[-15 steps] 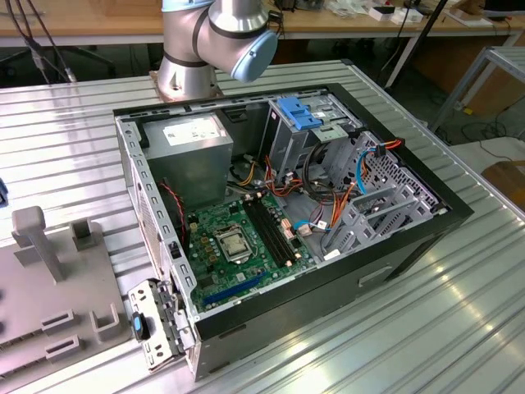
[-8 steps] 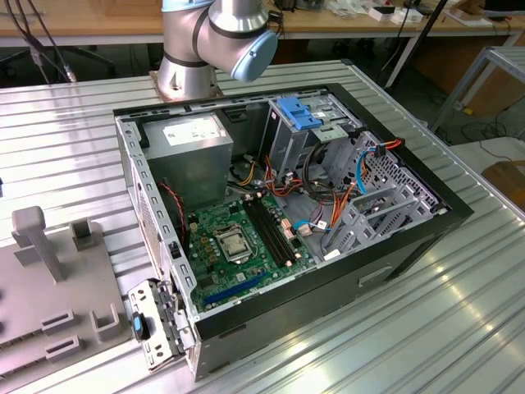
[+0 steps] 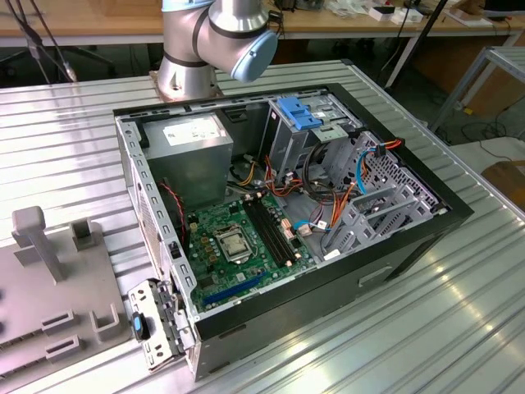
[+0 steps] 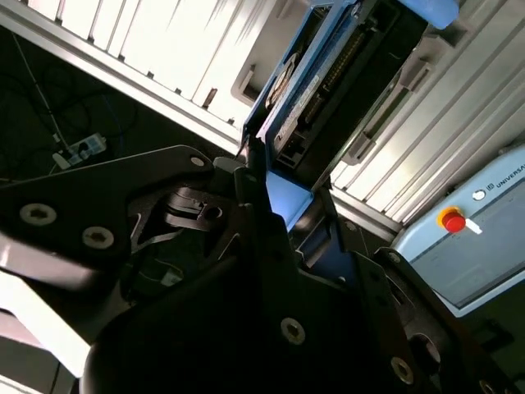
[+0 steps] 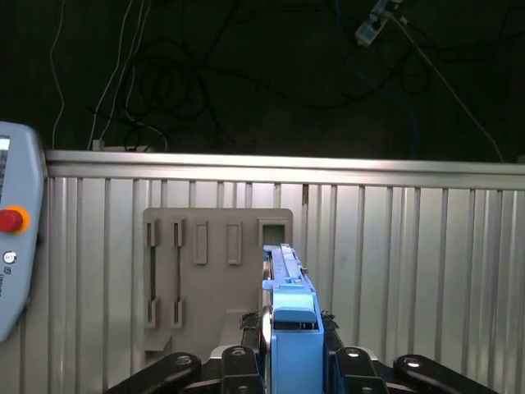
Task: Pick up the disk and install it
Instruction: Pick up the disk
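Note:
In the first wrist view the disk (image 5: 290, 308) stands on edge, its bright blue frame facing me, above the ribbed metal table. My gripper (image 5: 292, 355) is shut on it, one dark finger on each side. In the second wrist view the disk (image 4: 324, 78) shows its dark body and blue frame running away from the gripper (image 4: 287, 205). The open computer case (image 3: 394, 246) lies in the exterior view, with its metal drive bay (image 3: 308, 144) at the far side under a blue ribbed clip (image 3: 299, 111).
A grey fixture plate (image 5: 217, 271) with slots lies on the table beneath the disk; it appears at the exterior view's left as the grey fixture (image 3: 49, 279). A pendant with a red button (image 5: 10, 220) lies beside it. The arm's base (image 3: 193, 57) stands behind the case. Cables lie on the dark floor.

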You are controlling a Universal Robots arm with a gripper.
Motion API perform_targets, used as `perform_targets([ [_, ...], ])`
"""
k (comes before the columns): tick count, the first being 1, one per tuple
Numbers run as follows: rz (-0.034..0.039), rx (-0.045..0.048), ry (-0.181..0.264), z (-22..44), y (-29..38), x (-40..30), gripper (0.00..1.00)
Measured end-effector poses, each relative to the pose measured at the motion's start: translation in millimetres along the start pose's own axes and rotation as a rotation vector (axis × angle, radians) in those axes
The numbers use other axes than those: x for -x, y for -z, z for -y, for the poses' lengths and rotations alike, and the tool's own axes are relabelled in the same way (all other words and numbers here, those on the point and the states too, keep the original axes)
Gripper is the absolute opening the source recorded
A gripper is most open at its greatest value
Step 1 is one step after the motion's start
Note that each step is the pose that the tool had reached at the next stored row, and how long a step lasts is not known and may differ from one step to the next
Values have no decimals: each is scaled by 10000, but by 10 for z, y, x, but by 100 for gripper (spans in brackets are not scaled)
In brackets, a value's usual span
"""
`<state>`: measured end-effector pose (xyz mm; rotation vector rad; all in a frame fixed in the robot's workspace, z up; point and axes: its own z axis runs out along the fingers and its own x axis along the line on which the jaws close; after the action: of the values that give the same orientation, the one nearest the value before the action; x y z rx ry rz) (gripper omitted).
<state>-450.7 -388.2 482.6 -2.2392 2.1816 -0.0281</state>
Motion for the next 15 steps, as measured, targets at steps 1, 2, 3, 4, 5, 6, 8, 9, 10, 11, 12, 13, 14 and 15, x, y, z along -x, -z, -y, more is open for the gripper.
perform_targets([
  [1,-1,0,0,1,25,0,37],
  [2,0,-2,0,1,55,0,37],
  [3,0,-4,0,1,76,0,37],
  [4,0,-9,-1,5,241,-1,37],
  [5,1,-14,-1,6,307,-1,37],
  [6,0,-14,0,7,336,-1,37],
  [8,0,-19,0,9,397,-1,37],
  [9,-1,-18,0,10,409,-1,37],
  [10,0,-19,0,9,408,-1,37],
  [11,1,-21,0,8,407,-1,37],
  [12,0,-19,0,8,408,-1,37],
  [13,1,-22,-1,26,406,-1,37],
  [14,0,-19,0,60,403,-2,37],
  [15,-3,-20,-1,96,400,-1,37],
])
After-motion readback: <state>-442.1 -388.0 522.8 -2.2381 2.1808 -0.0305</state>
